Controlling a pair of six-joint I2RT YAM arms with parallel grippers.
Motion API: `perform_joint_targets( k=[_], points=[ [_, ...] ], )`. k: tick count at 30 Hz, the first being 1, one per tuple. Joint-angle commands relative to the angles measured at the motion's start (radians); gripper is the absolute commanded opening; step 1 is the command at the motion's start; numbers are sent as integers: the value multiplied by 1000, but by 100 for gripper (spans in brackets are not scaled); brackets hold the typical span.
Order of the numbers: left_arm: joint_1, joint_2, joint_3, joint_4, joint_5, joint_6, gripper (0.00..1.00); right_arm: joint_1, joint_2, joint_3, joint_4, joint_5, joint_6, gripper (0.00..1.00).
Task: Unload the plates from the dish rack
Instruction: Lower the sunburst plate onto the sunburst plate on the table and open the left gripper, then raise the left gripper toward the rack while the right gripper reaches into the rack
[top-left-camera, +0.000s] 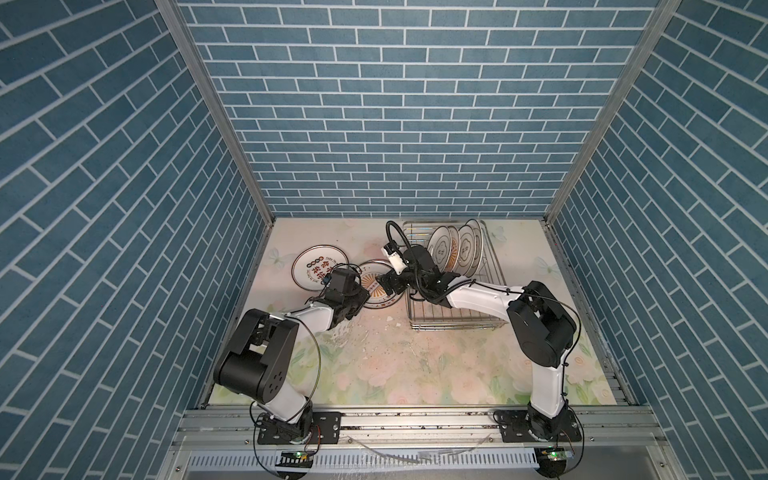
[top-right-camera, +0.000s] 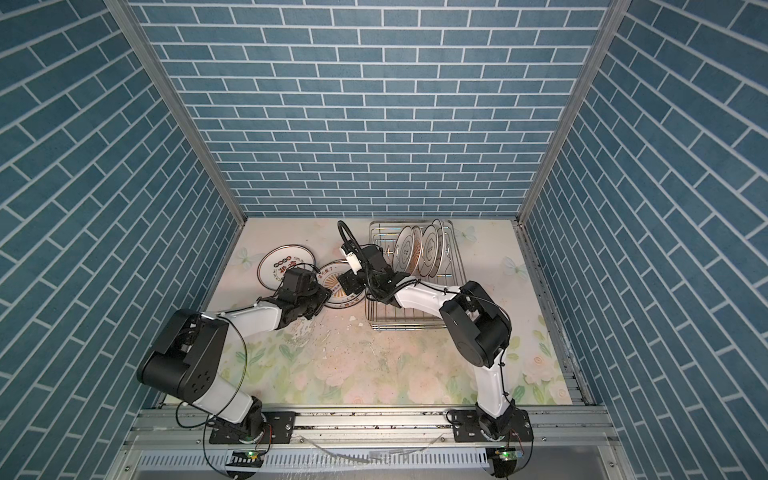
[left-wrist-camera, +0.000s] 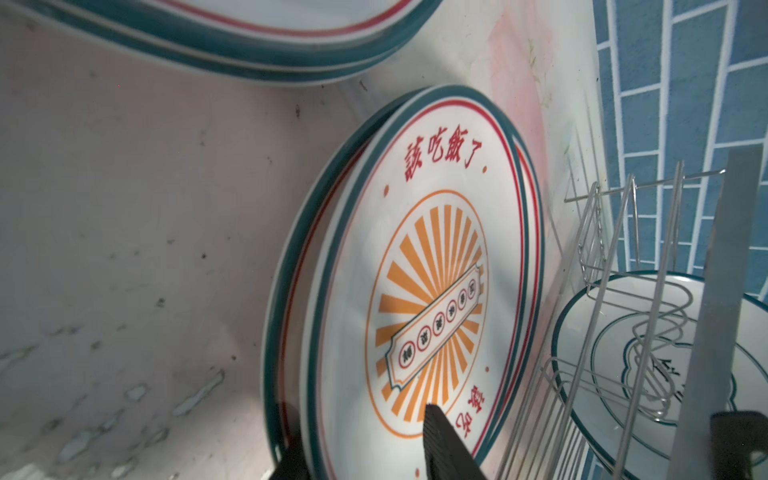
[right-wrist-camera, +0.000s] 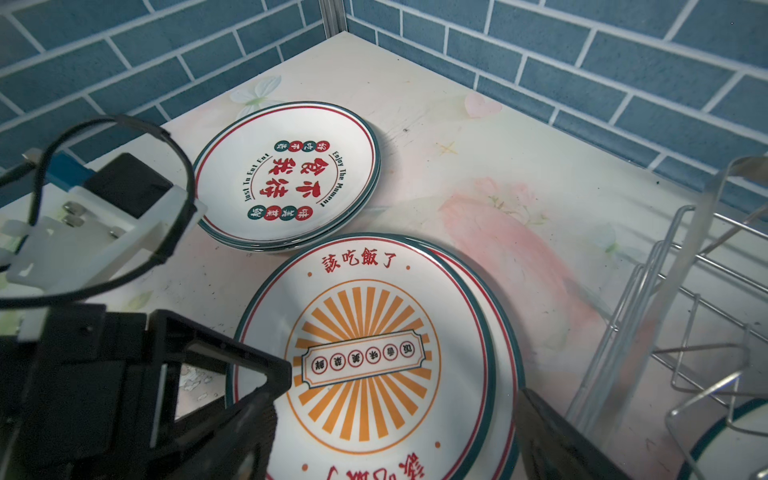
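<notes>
Both arms are working over the far half of the floral-printed tabletop (top-left-camera: 374, 365), seen from my remote station. The left gripper (top-left-camera: 362, 297) sits at the near-left edge of a round white plate with a dark rim and an orange sunburst (right-wrist-camera: 365, 361). Its black fingers (left-wrist-camera: 446, 446) stand parted, one over the plate's face and one outside the rim, which lies between them.

That sunburst plate lies flat and slightly off-centre on a second dark-rimmed plate (right-wrist-camera: 509, 353), just left of the silver wire dish rack (top-left-camera: 453, 322) in both top views.

The right gripper (top-left-camera: 388, 284) reaches across from the rack side and hangs over the same pair. Its fingers (right-wrist-camera: 552, 444) are spread wide and hold nothing.

Further left, just beside the sunburst pair, a flat stack of white plates printed with red-and-black Chinese characters (right-wrist-camera: 286, 174) lies near the left wall.

In the rack, right of centre near the back wall, a row of white plates with flower outlines (top-left-camera: 455, 249) stands on edge between the prongs. Blue brick-pattern walls (top-left-camera: 395, 124) close in the scene on three sides.
</notes>
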Motion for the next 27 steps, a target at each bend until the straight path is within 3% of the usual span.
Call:
perform_joint_targets(
  k=[1, 12, 19, 27],
  points=[
    [-13, -38, 6, -67, -67, 21, 62, 4, -50, -32, 18, 29, -18, 90],
    [-23, -125, -1, -74, -124, 35, 63, 5, -114, -111, 107, 65, -15, 90],
    [-48, -298, -55, -121, -247, 46, 70, 5, -202, -185, 161, 89, -2, 91],
    [-53, -484, -121, -123, -263, 100, 71, 5, -359, -306, 215, 121, -4, 92]
  ],
)
